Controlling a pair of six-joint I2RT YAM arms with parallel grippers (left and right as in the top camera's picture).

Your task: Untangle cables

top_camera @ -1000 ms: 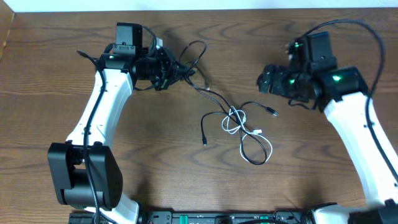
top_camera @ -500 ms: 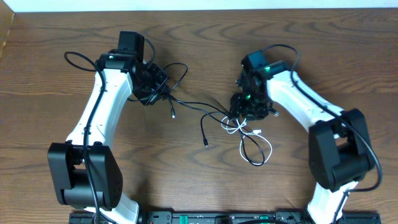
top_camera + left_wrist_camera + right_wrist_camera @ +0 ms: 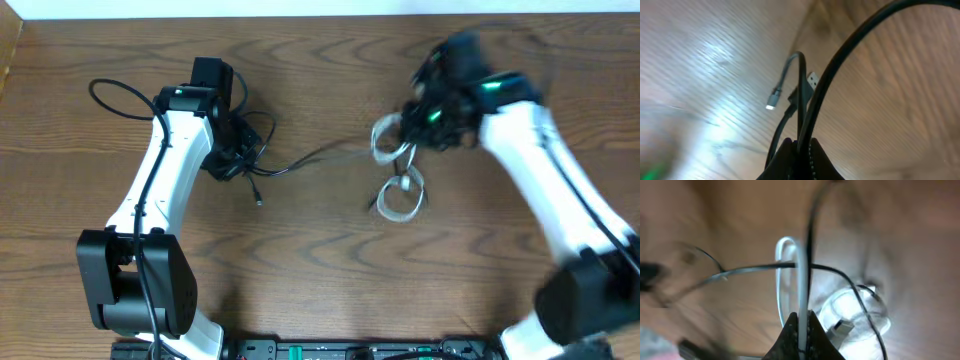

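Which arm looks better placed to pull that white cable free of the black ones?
Right, probably: the right hand grips the white cable, while the left hand pinches a black cable elsewhere.

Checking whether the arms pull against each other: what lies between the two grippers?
In the overhead view, two thin black cable strands run across the brown wooden table from the left gripper to the white cable loops held by the right gripper.

The 2 arms rise from bases at the near edge. The left arm (image 3: 165, 180) angles up and inward, its wrist bent right, and the left gripper (image 3: 236, 158) is pinched tight on a black cable (image 3: 801, 95). The right arm (image 3: 545, 170) — blurred — stretches toward centre, with the right gripper (image 3: 415, 118) clamped on a white cable (image 3: 801, 280).
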